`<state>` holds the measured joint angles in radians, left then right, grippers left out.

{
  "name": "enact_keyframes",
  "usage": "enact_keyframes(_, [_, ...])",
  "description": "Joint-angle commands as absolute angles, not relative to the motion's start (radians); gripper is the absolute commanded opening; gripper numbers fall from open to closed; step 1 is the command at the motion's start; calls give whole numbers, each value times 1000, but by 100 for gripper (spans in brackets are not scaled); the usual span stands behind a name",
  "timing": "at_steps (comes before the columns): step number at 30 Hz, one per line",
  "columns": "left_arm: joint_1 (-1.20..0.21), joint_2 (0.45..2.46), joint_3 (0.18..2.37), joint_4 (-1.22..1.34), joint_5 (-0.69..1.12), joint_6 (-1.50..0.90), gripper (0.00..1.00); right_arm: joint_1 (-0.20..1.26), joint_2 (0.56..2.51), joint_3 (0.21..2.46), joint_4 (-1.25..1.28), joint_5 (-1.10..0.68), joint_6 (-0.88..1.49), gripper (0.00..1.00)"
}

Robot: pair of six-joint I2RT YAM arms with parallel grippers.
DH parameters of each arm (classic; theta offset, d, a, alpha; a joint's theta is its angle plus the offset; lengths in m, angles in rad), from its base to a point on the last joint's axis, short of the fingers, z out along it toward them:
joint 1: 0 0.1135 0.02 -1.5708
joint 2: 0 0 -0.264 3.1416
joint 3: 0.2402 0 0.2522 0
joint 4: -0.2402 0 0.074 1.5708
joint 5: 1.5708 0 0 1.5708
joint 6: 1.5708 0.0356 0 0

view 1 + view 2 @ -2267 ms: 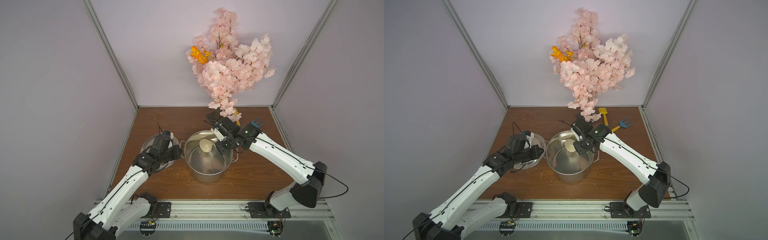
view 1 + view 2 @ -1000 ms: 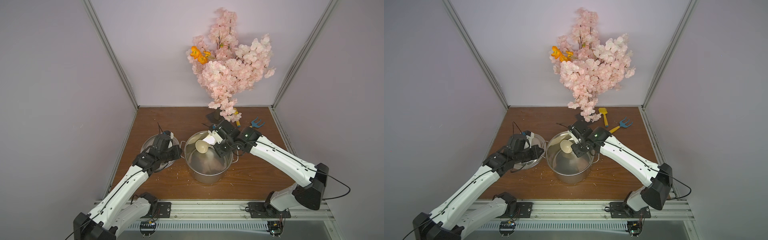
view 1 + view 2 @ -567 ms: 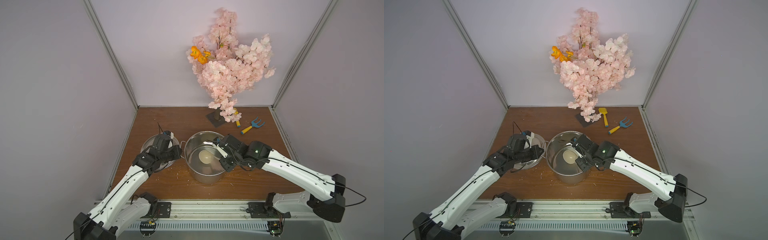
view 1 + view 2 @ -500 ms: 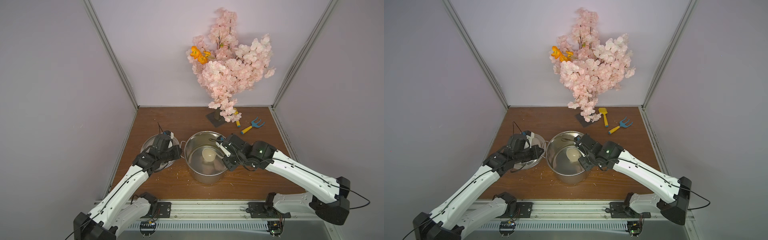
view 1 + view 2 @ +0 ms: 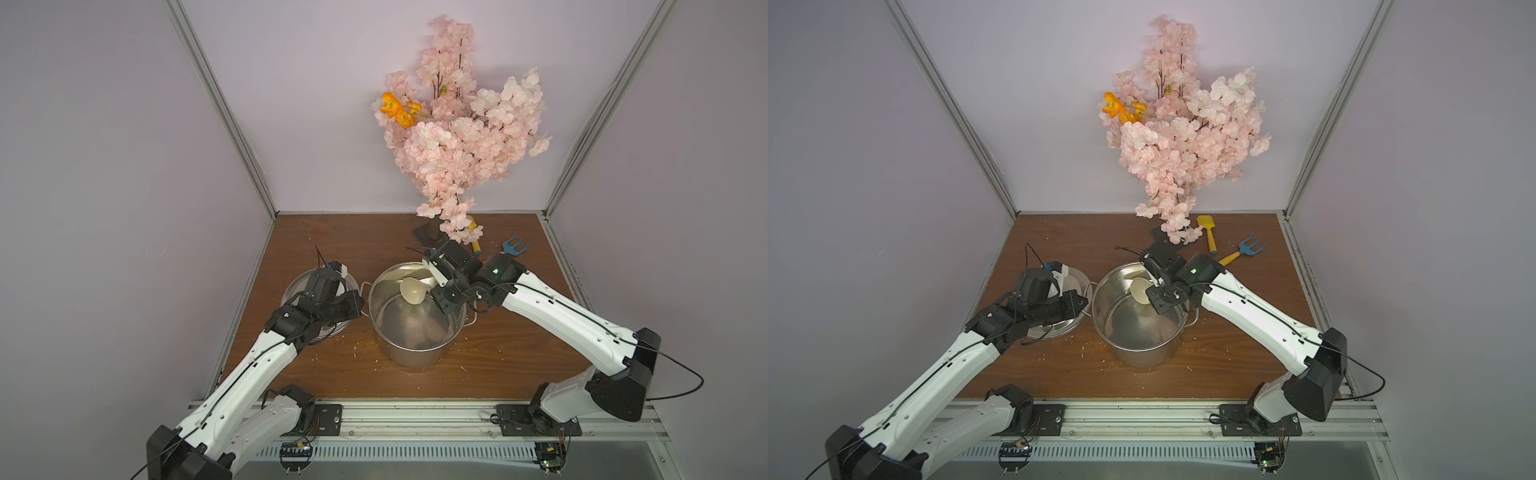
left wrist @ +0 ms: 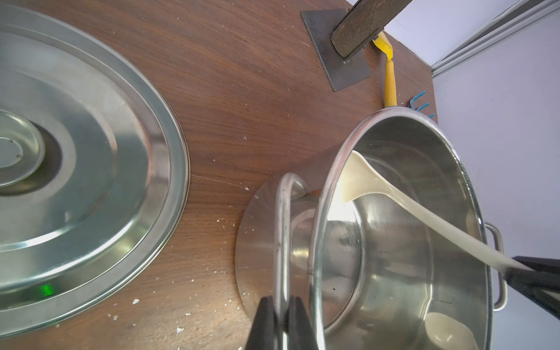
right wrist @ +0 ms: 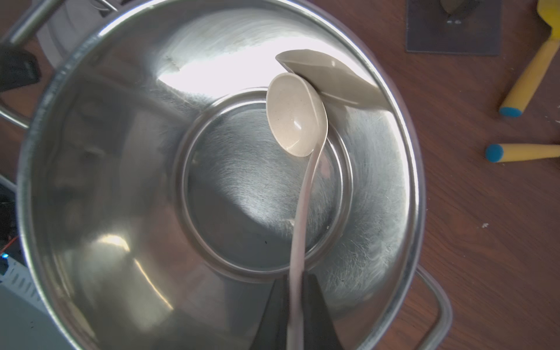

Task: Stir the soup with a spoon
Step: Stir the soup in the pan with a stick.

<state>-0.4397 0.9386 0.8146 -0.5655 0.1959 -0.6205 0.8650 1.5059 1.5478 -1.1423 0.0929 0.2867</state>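
Right tool (image 7: pixel 295 303) is pressed together on the slim handle of the cream spoon (image 7: pixel 295 118), pinching it near its tail end. The handle slants down from over the near-right rim of the steel stockpot (image 5: pixel 415 353) into its mouth. The spoon's round bowl sits inside the pot, up against the inner wall on the side away from the arm bases, with its reflection meeting it on the steel; actual contact cannot be confirmed. The bowl's hollow faces the right wrist camera. The pot floor shows as bare brushed steel with bright glare patches. Left tool (image 6: pixel 281 321) is clamped on the pot's loop handle (image 6: pixel 283 242), one finger on each side of the bar, on the side facing the lid. The flat round lid (image 6: pixel 91 181) lies on the wooden bench (image 5: pixel 332 237) just beside the pot, partly under the left arm in both top views. Pale crumbs are scattered on the bench around the pot base. Behind the pot stands a pink blossom branch (image 5: pixel 457 145) on a dark base plate (image 6: pixel 348 72). Near it lie a yellow toy shovel (image 5: pixel 1208 232) and a blue-pronged rake (image 5: pixel 1252 246), both apart from the pot.
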Motion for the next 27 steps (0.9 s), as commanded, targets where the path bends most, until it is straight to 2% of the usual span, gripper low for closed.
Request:
enact_keyframes(1, [-439,953,803,-615,214,-574,0,933,1528,1604,-1065,38,268,0])
enact_keyframes(8, [-439,958,804,-614,203,-580,0,1005,1440,1482,-1050,6,290,0])
enact_keyframes(17, [-439,944,800,-616,208,-585,0,953,1338,1338,-1147,198,346,0])
enact_keyframes(23, [-439,941,793,-616,209,-583,0,895,1372,1362,-1135,201,315,0])
enact_keyframes(27, [-439,949,786,-615,209,-580,0,894,1441,1427,-1094,130,297,0])
